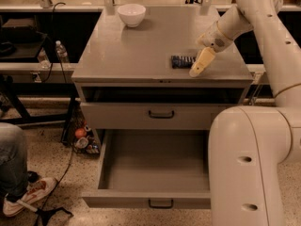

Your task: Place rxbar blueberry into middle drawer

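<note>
The rxbar blueberry (pixel 181 61) is a dark navy bar lying flat on the grey cabinet top (pixel 141 46), near its front right. My gripper (pixel 199 65) hangs just to the right of the bar, its cream fingers (pixel 201 61) pointing down and left, their tips level with the bar's right end. The middle drawer (pixel 155 166) is pulled wide open below, its flat grey interior bare, with a small black handle on its front.
A white bowl (pixel 131 14) stands at the back of the cabinet top. The drawer above (pixel 161 114) is slightly open. My arm's large body (pixel 249 164) fills the lower right. A person's leg and shoe (pixel 19 187) and cables lie at lower left.
</note>
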Robot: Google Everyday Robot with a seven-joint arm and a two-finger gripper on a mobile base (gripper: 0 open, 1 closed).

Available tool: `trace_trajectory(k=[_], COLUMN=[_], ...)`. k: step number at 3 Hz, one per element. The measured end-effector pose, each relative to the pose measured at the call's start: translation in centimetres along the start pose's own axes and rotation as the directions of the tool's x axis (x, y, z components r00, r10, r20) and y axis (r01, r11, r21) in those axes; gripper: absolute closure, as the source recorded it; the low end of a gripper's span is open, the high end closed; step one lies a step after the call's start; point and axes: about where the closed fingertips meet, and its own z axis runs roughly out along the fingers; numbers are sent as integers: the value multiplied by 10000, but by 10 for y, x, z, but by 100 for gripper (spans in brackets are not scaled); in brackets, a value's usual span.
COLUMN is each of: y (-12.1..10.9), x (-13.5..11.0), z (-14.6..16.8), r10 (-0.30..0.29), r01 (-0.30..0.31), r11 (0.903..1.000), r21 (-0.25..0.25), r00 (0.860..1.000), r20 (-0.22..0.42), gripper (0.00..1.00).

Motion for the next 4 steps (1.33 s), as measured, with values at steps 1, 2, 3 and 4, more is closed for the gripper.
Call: trace_trajectory(k=[1,2,3,4], y=[-1,-2,-2,-1], x=[0,1,-3,-7], z=[6,8,3,-4], r10=[22,87,87,82], r01=[-23,-88,-88,-83], r11=[10000,9999,9999,9999], r21=[-65,-79,-79,-76], r00=[10000,9999,9999,9999], r20=[-95,-126,-126,-125], gripper=[18,43,65,89])
